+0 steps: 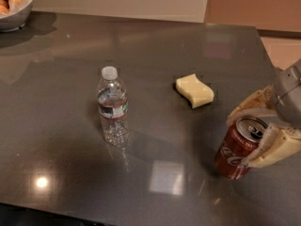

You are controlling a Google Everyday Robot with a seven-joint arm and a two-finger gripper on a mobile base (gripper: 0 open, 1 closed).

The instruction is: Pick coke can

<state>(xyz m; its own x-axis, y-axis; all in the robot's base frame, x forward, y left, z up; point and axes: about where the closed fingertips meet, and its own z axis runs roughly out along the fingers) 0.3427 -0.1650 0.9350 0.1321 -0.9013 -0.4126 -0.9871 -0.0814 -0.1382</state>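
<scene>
The coke can [233,155], dark red with white script and a silver top, is near the table's right front, leaning slightly. My gripper [239,141] reaches in from the right edge and is closed around it. One cream finger [249,105] curves behind the can's top and the other finger [273,149] presses against its near right side. The can's base is just off the dark table [155,46].
A clear plastic water bottle [113,106] with a white cap stands upright left of centre. A yellow sponge [194,90] lies behind the can. A bowl of oranges [13,4] sits at the far left corner. The table's right edge runs just beyond the gripper.
</scene>
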